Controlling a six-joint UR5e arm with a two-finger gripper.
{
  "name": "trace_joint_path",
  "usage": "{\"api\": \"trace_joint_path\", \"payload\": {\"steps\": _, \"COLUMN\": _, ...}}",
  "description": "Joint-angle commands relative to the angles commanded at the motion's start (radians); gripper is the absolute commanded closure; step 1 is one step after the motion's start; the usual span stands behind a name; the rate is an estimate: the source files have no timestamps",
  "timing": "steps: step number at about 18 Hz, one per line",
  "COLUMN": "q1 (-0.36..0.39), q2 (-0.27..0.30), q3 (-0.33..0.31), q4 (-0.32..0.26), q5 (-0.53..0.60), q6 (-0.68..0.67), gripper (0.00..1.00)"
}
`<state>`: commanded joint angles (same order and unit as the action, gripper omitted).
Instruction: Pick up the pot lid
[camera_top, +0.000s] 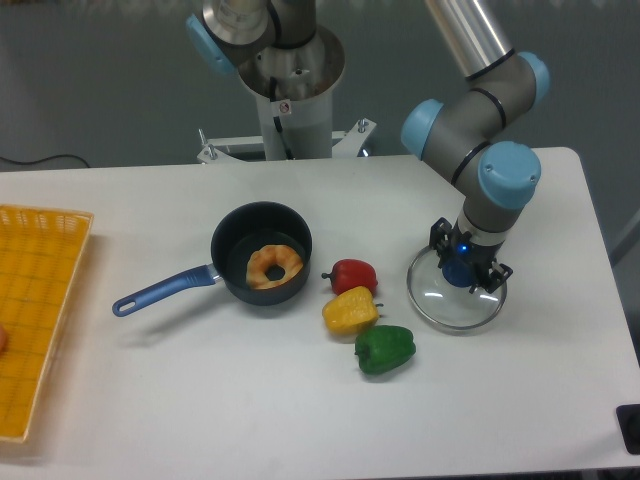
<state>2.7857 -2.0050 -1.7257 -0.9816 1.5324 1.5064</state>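
Note:
The gripper points down at the right side of the table, its fingers on either side of the lid's blue knob and closed against it. Around the knob spreads the round, clear pot lid with a grey rim, which looks level. The gripper and wrist hide the lid's upper right part. Whether a small gap lies under the lid cannot be told.
Left of the lid lie a red pepper, a yellow pepper and a green pepper. Farther left is a black pan with a blue handle, holding an orange-brown ring. A yellow crate stands at the left edge.

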Motion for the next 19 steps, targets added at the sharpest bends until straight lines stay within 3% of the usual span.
{"api": "trace_joint_path", "payload": {"steps": 12, "q1": 0.000, "q2": 0.063, "q3": 0.047, "q4": -0.130, "q5": 0.006, "q6": 0.000, "gripper": 0.37}}
{"api": "trace_joint_path", "payload": {"steps": 19, "q1": 0.000, "q2": 0.084, "q3": 0.064, "q4": -0.164, "q5": 0.006, "q6": 0.000, "gripper": 0.37}}
